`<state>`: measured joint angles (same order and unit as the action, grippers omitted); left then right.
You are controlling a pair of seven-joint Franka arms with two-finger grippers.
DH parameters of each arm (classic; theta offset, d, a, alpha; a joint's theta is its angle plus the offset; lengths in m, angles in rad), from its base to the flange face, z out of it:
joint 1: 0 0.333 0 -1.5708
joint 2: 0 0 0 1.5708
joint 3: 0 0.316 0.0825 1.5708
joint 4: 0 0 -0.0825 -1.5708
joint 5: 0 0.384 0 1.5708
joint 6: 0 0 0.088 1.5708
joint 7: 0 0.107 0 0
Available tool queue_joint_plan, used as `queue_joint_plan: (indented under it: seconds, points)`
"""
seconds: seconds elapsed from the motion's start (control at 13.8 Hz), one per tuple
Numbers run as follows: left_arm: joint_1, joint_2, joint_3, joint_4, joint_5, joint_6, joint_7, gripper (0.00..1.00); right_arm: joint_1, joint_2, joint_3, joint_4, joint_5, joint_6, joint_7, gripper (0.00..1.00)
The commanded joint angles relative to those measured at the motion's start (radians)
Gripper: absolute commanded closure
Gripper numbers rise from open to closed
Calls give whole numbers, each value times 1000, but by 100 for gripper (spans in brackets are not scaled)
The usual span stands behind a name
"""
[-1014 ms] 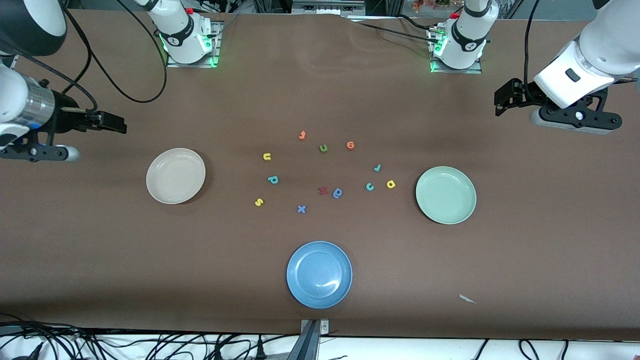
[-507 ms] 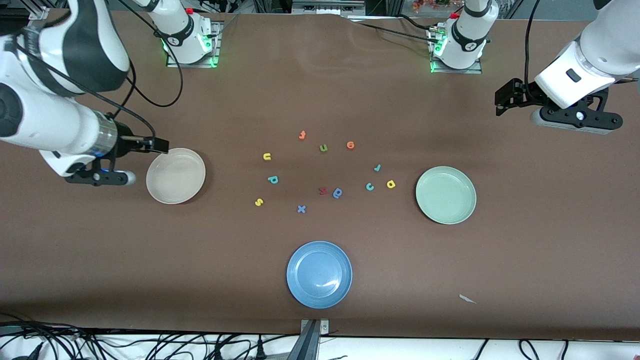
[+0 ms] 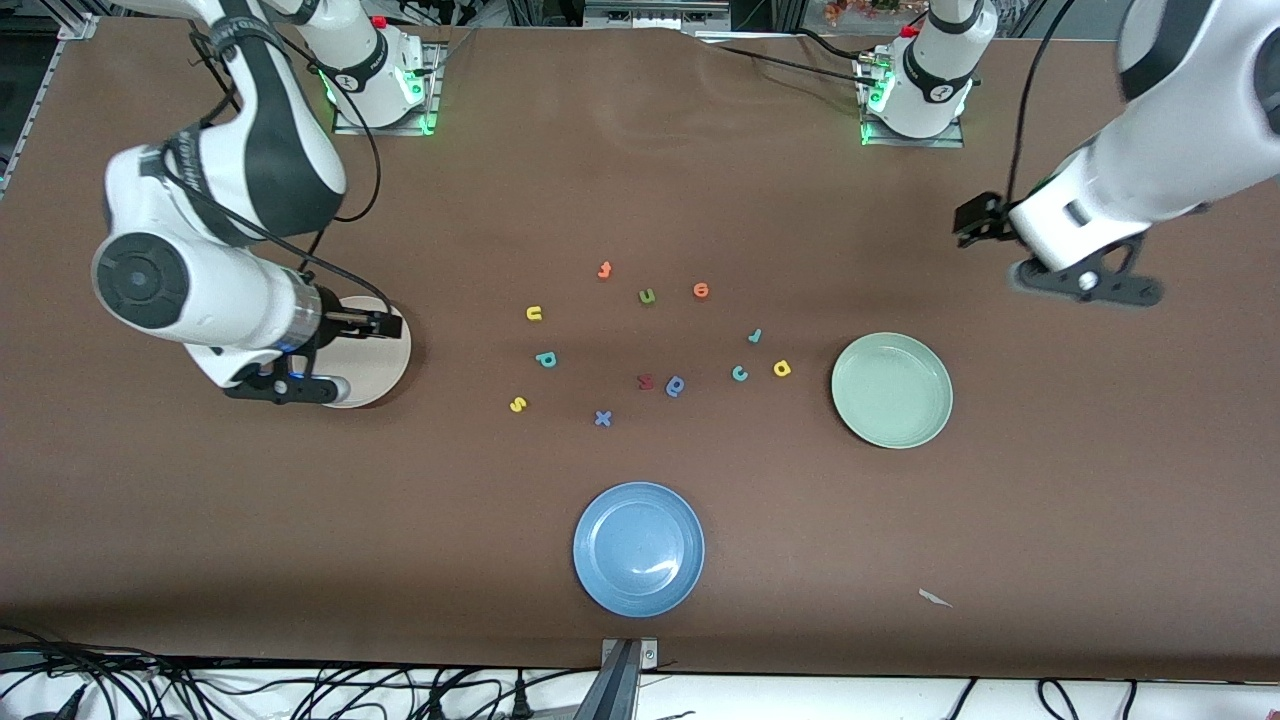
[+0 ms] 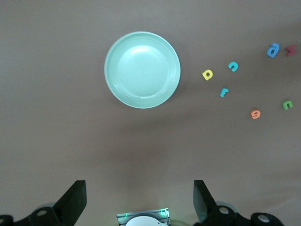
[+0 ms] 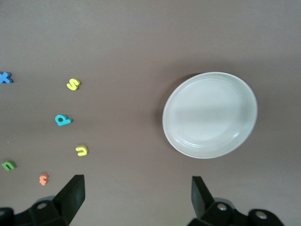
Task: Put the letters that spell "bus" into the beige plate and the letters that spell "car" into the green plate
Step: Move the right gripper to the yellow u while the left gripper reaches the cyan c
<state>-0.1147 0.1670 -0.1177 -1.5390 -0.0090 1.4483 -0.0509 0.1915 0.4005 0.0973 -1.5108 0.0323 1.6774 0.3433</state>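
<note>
Both tools open: right tool [image 3: 300, 385], left tool [image 3: 1085, 283]; three plates, twelve letters.

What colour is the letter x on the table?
The x is blue; it shows best in the front view, lying nearer the camera than the other letters.

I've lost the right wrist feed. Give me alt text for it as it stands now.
The right gripper hangs open, holding nothing, over bare brown table beside the empty beige plate. Loose foam letters lie apart from the plate: a yellow s, teal b, yellow u, green u, orange letter and blue x.
</note>
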Motion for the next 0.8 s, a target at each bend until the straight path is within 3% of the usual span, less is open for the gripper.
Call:
queue_joint_plan:
  seconds: [0.0,0.36,0.72]
  points:
    - [-38,109,-10,17,-49,123,-1,0,49,23,-4,-25,15,63,74,0]
    - [-173,313,-10,16,-42,351,-3,0,146,32,1,-210,15,344,252,0]
    - [-275,448,-10,-35,-42,597,-55,0,154,20,90,-449,14,677,344,0]
